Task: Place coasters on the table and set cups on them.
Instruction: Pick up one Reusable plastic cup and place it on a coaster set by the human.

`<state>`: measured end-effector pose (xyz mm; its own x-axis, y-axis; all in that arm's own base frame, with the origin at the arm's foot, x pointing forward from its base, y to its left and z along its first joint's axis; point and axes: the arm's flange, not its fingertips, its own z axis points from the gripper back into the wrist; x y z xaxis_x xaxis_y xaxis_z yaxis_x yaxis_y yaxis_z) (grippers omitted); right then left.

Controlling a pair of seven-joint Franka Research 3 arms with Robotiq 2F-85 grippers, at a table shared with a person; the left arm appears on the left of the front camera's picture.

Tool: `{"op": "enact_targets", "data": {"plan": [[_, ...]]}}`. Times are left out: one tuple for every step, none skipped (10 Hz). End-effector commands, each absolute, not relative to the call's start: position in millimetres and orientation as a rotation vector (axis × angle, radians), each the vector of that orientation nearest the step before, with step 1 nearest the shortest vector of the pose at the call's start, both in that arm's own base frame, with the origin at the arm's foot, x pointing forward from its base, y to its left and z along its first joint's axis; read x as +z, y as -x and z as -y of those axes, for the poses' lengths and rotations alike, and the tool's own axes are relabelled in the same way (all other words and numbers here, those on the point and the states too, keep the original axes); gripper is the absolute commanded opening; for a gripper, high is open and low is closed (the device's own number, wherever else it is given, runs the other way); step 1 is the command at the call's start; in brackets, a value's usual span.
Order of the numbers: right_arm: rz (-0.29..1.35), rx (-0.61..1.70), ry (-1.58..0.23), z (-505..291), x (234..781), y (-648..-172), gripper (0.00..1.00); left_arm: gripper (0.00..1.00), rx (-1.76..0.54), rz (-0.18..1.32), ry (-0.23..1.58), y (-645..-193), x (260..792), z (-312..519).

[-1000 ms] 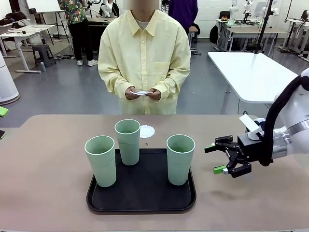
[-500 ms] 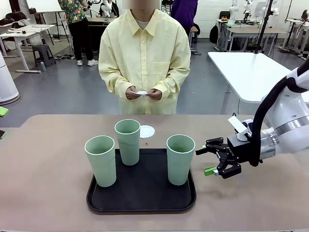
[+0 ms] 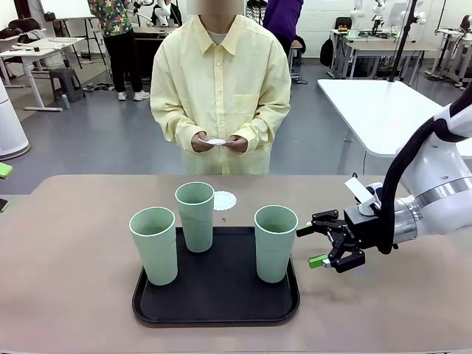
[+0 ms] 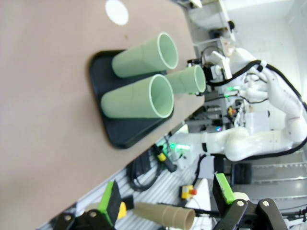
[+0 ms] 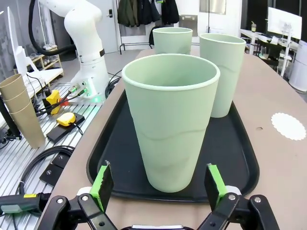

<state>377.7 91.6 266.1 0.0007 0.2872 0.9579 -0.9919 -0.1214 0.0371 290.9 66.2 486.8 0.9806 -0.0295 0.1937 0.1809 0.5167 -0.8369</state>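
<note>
Reaching in from the right side of the desk (image 3: 66, 295), my right fingers (image 3: 310, 246) stand wide apart and empty, turned sideways just beside the nearest cup (image 3: 275, 243). In the right wrist view this cup stands straight ahead between the two pads, and I judge they do not touch it yet. It is upright on the black tray (image 3: 214, 299) with the two others: the middle cup (image 3: 195, 216) at the tray's far edge and the left cup (image 3: 154, 245) toward my left. My left fingers (image 4: 167, 196) are also wide and hold nothing; they hang well apart from the tray, beyond the desk's edge. One coaster (image 3: 225, 200) lies on the desk just behind the tray, near the middle cup, and nothing stands on it. The person across the desk holds a small white thing (image 3: 217, 141) between both hands (image 3: 201, 142), probably another coaster, though it is too small to be sure. I judge the task to be in its early part: one coaster is laid and no cup is set on a coaster. The other coasters remain to be laid, and each cup must go onto its own, beginning, I think, with the nearest cup.
</note>
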Motion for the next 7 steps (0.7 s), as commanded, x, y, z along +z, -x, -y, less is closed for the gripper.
{"op": "enact_targets", "data": {"plan": [[0.915,1.413,-1.089,-89.3,267.3,-377.1,1.0,1.0,-0.144,0.177,1.038,-291.4,486.6,-66.8],[0.915,1.413,-1.089,-89.3,267.3,-377.1,1.0,1.0,-0.144,0.177,1.038,-291.4,486.6,-66.8],[0.916,1.409,-1.088,-91.4,266.1,-377.7,1.0,1.0,-0.144,0.177,1.038,-291.4,486.6,-66.8],[0.906,1.409,-1.099,-95.8,263.7,-378.3,1.0,1.0,-0.144,0.177,1.038,-291.4,486.6,-66.8],[0.912,1.402,-1.094,-100.5,262.4,-381.1,1.0,1.0,-0.144,0.177,1.038,-291.4,486.6,-66.8],[0.924,1.406,-1.108,-102.8,262.4,-382.1,1.0,1.0,-0.144,0.177,1.038,-291.4,486.6,-66.8],[0.93,1.405,-1.108,-105.1,261.0,-383.5,1.0,1.0,-0.144,0.177,1.038,-291.4,486.6,-66.8]]}}
